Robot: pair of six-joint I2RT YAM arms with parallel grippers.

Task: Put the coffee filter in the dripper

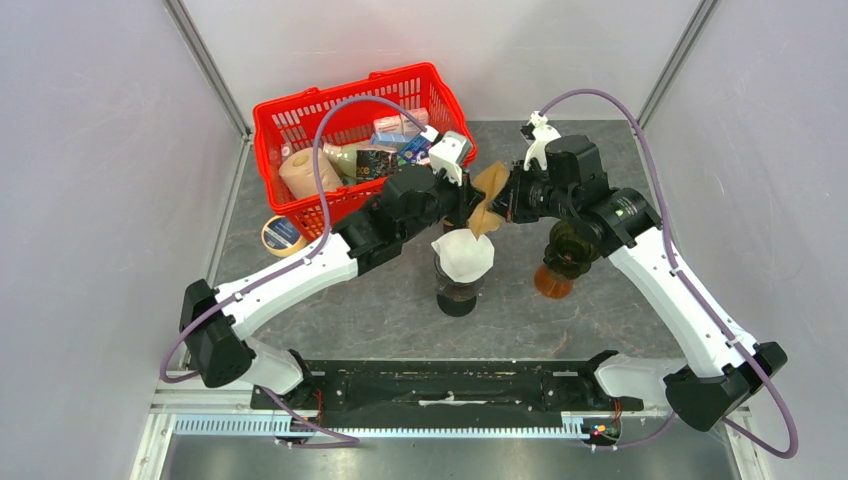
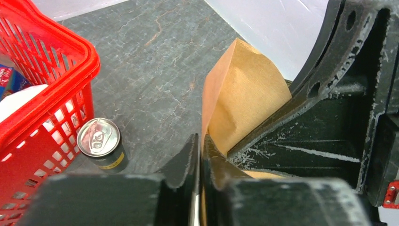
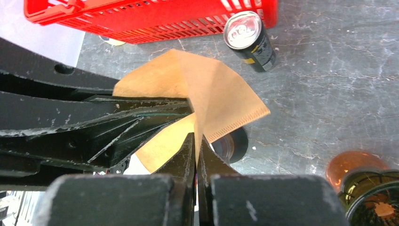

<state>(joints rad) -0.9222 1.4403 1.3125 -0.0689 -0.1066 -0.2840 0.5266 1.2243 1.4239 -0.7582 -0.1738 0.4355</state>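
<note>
A brown paper coffee filter [image 1: 488, 195] hangs in the air between both arms, above the table. My left gripper [image 1: 472, 212] is shut on one edge of it; in the left wrist view the paper [image 2: 244, 99] runs down between the closed fingers [image 2: 201, 141]. My right gripper [image 1: 503, 198] is shut on the filter's opposite fold [image 3: 211, 94], fingers pinched together [image 3: 195, 141]. Just in front and below stands the dark glass dripper [image 1: 457, 290], with white paper [image 1: 462, 255] in its top.
A red basket [image 1: 300, 110] of groceries stands at the back left, a tape roll [image 1: 282, 233] beside it. A drink can [image 2: 101, 141] stands by the basket's corner. An amber glass vessel [image 1: 553, 282] with a dark glass piece [image 1: 572, 248] on it sits under the right arm.
</note>
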